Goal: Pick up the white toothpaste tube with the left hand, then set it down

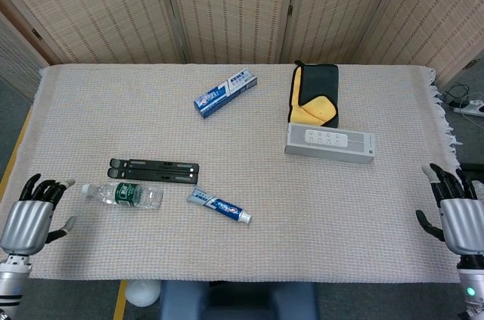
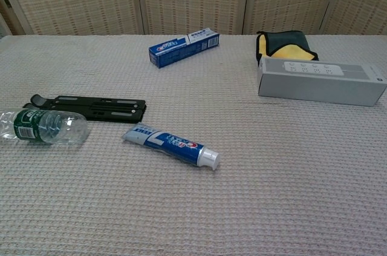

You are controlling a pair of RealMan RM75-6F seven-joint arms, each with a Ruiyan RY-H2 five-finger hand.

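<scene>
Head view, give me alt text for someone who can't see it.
A toothpaste tube lies untouched on a cloth-covered table, beside a plastic bottle and a black stand. The left hand and right hand sit open at the near corners.

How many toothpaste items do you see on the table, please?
2. The toothpaste tube lies near the front, right of the water bottle. The toothpaste box lies near the back, left of the yellow-black pouch. None appears hidden.
</scene>
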